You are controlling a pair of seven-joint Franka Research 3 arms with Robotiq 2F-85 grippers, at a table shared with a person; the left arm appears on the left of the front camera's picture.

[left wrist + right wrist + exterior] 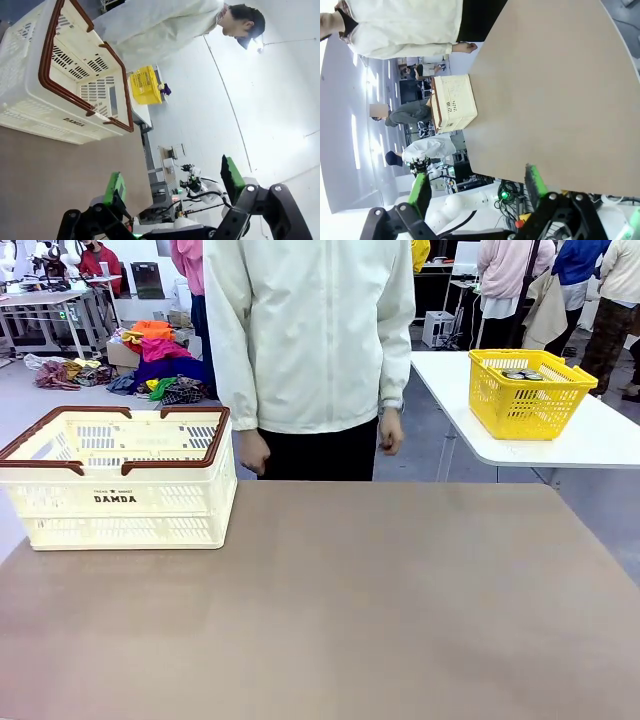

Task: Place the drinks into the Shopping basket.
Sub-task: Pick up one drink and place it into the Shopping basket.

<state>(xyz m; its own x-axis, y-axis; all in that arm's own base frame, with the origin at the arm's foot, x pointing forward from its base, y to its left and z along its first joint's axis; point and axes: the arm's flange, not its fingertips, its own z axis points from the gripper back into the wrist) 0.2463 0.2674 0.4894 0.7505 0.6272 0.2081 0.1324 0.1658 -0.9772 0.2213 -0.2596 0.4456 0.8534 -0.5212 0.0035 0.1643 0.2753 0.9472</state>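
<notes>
Front view, looking across the brown table (400,620): the Shopping basket (60,510) sits upright at the far left with its open top facing up. A person (310,330) stands at the far edge, one hand (252,452) and the other hand (391,430) hanging down with nothing in them. Off to the far right, on a white side table (600,440), a yellow mesh basket (520,405) holds a few small things, too small for me to say whether they are the drinks. By my reading the job has not started and the step in hand is to wait for a can to come within reach. To do it well, I would leave the middle of the table free for the person. Then I would take each slim can around its middle, carry it upright over the brown-red rim, and let go only once it is low inside the crate. The left gripper (173,180) hangs above the near left of the table, aimed nearly level past the crate, its fingers wide apart with nothing between them. The right gripper (477,184) sits back over the near edge, rolled sideways, fingers equally spread and empty.
</notes>
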